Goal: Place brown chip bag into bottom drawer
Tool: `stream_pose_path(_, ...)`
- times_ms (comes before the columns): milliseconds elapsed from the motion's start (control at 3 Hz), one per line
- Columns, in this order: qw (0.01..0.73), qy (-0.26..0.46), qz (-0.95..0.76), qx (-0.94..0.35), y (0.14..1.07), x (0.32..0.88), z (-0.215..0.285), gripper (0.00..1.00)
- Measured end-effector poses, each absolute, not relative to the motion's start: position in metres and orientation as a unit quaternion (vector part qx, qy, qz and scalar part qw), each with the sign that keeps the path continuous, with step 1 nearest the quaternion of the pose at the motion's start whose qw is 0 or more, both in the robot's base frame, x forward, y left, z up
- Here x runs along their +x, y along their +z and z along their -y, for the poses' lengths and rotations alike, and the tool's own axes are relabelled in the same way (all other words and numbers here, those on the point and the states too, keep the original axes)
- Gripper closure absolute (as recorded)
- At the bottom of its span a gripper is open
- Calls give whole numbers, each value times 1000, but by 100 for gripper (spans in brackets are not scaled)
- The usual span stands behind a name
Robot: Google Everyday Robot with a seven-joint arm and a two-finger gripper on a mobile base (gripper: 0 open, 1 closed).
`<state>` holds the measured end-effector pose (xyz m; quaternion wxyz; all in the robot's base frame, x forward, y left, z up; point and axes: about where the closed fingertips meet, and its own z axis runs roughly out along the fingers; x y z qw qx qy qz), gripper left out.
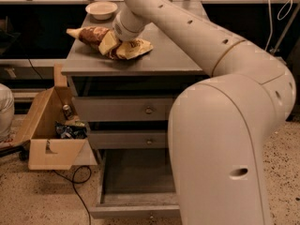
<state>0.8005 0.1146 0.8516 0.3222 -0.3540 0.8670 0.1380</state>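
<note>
The brown chip bag (pixel 88 34) lies on the grey cabinet top (pixel 164 60), at its left side, with its pale end pointing left. My gripper (pixel 121 47) is down on the bag's right end, its two cream fingers (pixel 108 42) spread open with the bag's crinkled yellowish foil between them. The bag still rests on the top. The bottom drawer (pixel 133 175) is pulled out and nothing shows inside it. My arm hides its right part.
A white bowl (pixel 101 8) stands at the back left of the cabinet top. The two upper drawers (pixel 126 110) are shut. An open cardboard box (pixel 49 135) with clutter sits on the floor to the left, with a black cable (pixel 77 184) beside it.
</note>
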Motion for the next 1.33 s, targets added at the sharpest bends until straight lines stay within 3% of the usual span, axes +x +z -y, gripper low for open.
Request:
stream_pose_path(333, 324, 186, -858, -354, 844, 798, -116, 50)
stream_pose_path(1000, 324, 186, -857, -354, 855, 797, -116, 97)
stream_pose_path(1333, 370, 265, -812, -364, 878, 755, -111, 100)
